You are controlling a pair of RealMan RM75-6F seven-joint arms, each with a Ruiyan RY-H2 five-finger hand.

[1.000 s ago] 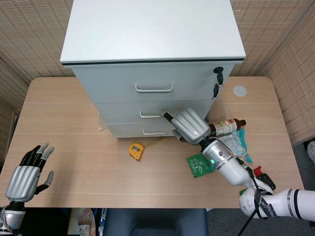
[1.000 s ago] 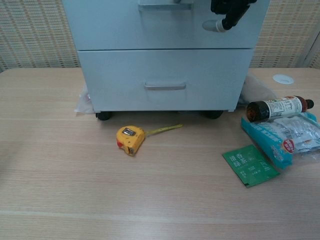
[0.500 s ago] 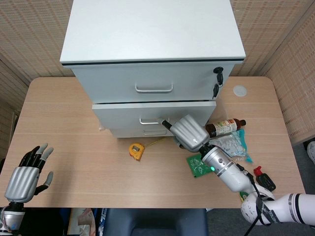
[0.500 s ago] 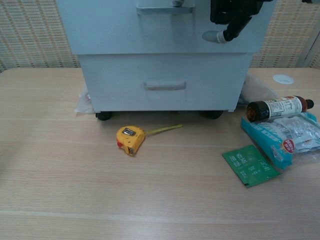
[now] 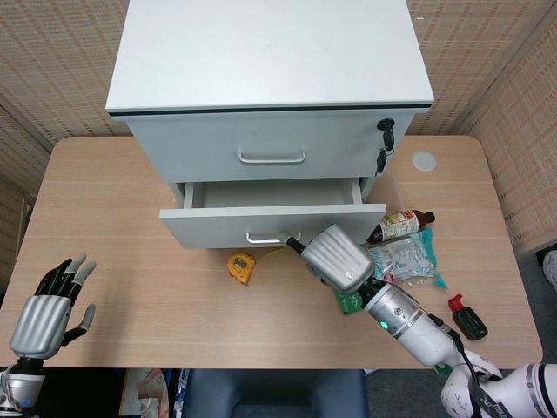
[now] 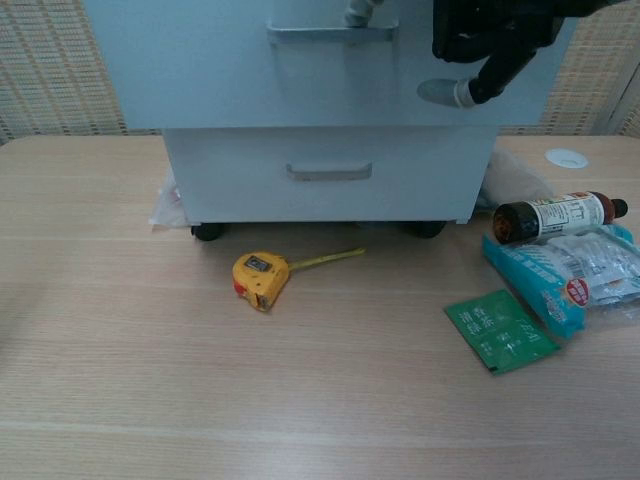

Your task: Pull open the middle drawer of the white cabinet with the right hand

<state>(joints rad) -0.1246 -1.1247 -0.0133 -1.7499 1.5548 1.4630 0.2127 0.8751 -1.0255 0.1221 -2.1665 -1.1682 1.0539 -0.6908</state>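
Observation:
The white cabinet (image 5: 270,78) stands at the back of the table. Its middle drawer (image 5: 271,225) is slid out toward me, with the inside open at the top. My right hand (image 5: 338,257) is at the drawer front, one finger hooked on the right end of the drawer handle (image 5: 268,238). In the chest view that handle (image 6: 330,33) runs along the top edge, with the right hand (image 6: 490,40) dark beside it. My left hand (image 5: 48,305) hovers at the table's front left corner, fingers spread, holding nothing.
A yellow tape measure (image 6: 258,275) lies in front of the bottom drawer (image 6: 320,185). To the right lie a brown bottle (image 6: 555,215), a blue-white packet (image 6: 575,275) and a green sachet (image 6: 502,330). Keys (image 5: 385,132) hang from the top drawer's lock.
The middle drawer has slid out from nearly closed to well open. My right hand has drawn back toward me with its handle. The left hand has stayed still.

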